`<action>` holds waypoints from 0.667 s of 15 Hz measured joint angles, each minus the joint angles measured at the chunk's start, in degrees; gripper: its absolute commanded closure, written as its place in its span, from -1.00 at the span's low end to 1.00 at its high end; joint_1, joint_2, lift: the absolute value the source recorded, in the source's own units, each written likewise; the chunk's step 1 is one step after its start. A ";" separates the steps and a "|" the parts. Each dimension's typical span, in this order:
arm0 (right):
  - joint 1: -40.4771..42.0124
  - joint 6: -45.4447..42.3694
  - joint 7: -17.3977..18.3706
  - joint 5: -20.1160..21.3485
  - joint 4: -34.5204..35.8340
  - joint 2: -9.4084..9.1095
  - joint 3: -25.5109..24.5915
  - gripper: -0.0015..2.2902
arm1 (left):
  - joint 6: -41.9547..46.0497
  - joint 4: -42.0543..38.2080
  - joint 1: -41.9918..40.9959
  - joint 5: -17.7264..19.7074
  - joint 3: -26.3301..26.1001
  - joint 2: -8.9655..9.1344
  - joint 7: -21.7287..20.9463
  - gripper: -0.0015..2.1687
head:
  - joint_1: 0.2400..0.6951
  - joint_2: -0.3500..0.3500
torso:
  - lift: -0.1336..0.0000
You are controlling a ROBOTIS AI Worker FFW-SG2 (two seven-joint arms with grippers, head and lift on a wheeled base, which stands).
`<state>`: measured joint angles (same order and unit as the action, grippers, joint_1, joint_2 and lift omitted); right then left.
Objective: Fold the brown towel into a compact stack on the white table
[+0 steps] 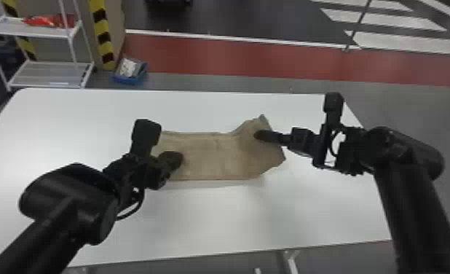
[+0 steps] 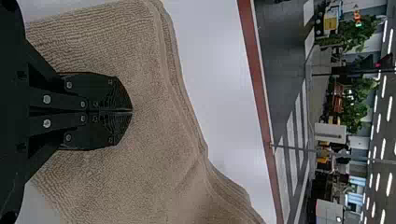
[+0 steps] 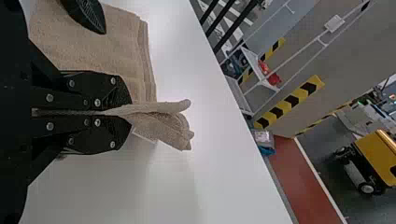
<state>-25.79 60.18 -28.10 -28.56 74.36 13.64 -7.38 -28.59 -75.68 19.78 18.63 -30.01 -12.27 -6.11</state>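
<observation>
The brown towel (image 1: 213, 156) lies folded into a band on the white surface (image 1: 217, 218), spanning the space between the two arms. The left end effector (image 1: 180, 158) is closed, its fingers meeting with no gap, and sits over the towel's left part; whether it touches the cloth I cannot tell. The right end effector (image 1: 259, 135) pinches the towel's right end, which rises in a crumpled peak, with cloth jutting past the fingertips.
</observation>
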 measured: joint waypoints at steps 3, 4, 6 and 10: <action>0.42 1.37 2.50 -4.32 3.01 -0.85 0.04 0.05 | -0.26 -0.47 -0.14 2.42 0.24 -0.11 -0.59 0.98 | 1.00 -0.39 | -0.80; 0.26 1.47 3.41 -4.98 3.55 -1.55 0.07 0.05 | -1.22 -1.64 -0.38 3.47 0.55 -0.38 -0.63 0.98 | 1.00 -0.38 | -0.80; -0.04 1.86 4.98 -5.60 4.40 -3.00 0.09 0.06 | -6.02 -6.25 -1.33 4.28 1.35 -1.57 -0.38 0.98 | 1.00 -0.34 | -0.80; -0.09 3.25 7.40 -6.81 5.92 -3.89 0.06 0.06 | -11.64 -14.98 -3.62 6.36 5.54 -6.34 -0.59 0.98 | 1.00 -0.21 | -0.80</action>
<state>-25.88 63.44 -20.71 -35.37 80.28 9.75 -7.32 -40.23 -90.67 16.16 24.99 -24.47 -18.61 -6.70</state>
